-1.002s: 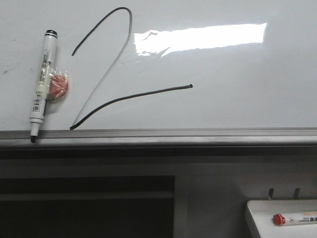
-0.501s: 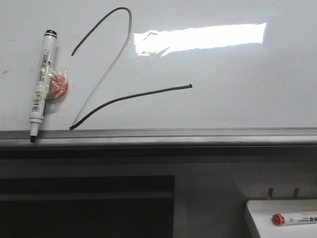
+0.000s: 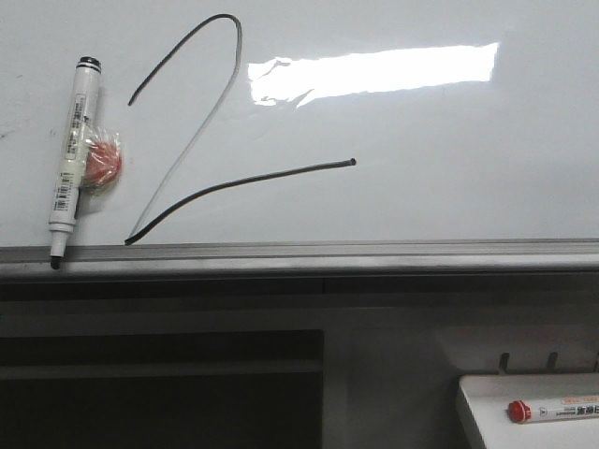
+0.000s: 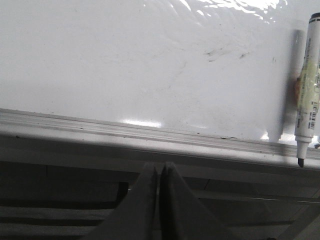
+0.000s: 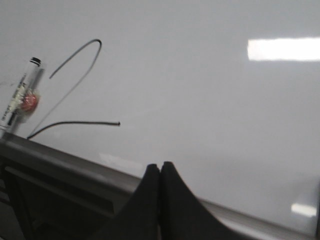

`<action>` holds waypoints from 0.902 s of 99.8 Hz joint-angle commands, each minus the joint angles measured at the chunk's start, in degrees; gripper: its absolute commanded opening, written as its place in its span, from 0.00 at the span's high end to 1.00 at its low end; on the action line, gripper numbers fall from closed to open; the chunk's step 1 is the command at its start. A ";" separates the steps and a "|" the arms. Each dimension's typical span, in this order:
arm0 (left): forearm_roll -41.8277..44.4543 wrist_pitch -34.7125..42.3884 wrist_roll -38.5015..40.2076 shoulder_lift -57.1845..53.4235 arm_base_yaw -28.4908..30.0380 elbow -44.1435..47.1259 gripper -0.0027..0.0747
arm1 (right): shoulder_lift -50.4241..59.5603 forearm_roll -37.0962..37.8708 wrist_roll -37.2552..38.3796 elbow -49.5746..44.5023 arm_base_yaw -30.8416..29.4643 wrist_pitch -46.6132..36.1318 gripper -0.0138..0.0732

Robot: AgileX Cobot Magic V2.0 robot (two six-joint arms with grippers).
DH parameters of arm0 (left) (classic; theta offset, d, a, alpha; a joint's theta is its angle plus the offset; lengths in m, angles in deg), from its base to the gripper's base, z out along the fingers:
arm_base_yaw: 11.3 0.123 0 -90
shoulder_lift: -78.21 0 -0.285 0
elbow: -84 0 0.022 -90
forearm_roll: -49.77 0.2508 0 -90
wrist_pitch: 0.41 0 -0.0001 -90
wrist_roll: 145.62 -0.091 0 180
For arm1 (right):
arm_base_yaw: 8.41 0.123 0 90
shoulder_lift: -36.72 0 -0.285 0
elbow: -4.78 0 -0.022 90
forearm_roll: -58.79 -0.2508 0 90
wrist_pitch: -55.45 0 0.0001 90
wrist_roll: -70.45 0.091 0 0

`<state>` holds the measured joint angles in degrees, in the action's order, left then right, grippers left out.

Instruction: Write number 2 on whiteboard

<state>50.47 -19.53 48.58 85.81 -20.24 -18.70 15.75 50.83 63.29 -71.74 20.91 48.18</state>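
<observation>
The whiteboard (image 3: 449,168) fills the upper front view, glossy white with a bright glare patch and a grey edge rail (image 3: 374,253). The number 2 (image 3: 234,180) is drawn on it in a dark line, at the left. It also shows in the right wrist view (image 5: 75,122). An uncapped white marker (image 3: 71,154) lies on the board left of the 2, tip on the rail. It also shows in the left wrist view (image 4: 307,90). My left gripper (image 4: 159,167) is shut and empty below the rail. My right gripper (image 5: 160,166) is shut and empty before the board.
A red round object (image 3: 103,161) in clear wrap sits beside the marker. A small white tray (image 3: 487,412) with a red-capped marker (image 3: 552,410) stands at the lower right. A dark recess (image 3: 159,383) lies below the rail.
The whole scene has shifted slightly left and the tray slightly up in the front view. Nothing on the board has moved relative to it.
</observation>
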 commanded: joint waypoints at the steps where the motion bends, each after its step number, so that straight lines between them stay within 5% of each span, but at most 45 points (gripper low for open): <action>1: -0.70 2.91 -0.12 -1.54 0.11 0.59 0.99 | 1.82 16.06 19.06 -2.58 -3.03 -3.76 0.92; 29: -0.70 2.93 -0.12 -1.54 0.11 0.59 0.99 | 14.90 19.68 21.79 -2.98 -9.26 25.18 0.92; 90: -0.70 2.83 -0.12 -1.54 0.11 0.59 0.99 | 14.90 19.40 21.79 -2.98 -9.26 24.20 0.92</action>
<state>50.24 -19.63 48.58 85.81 -20.24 -18.70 29.50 69.55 84.96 -73.29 11.95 73.82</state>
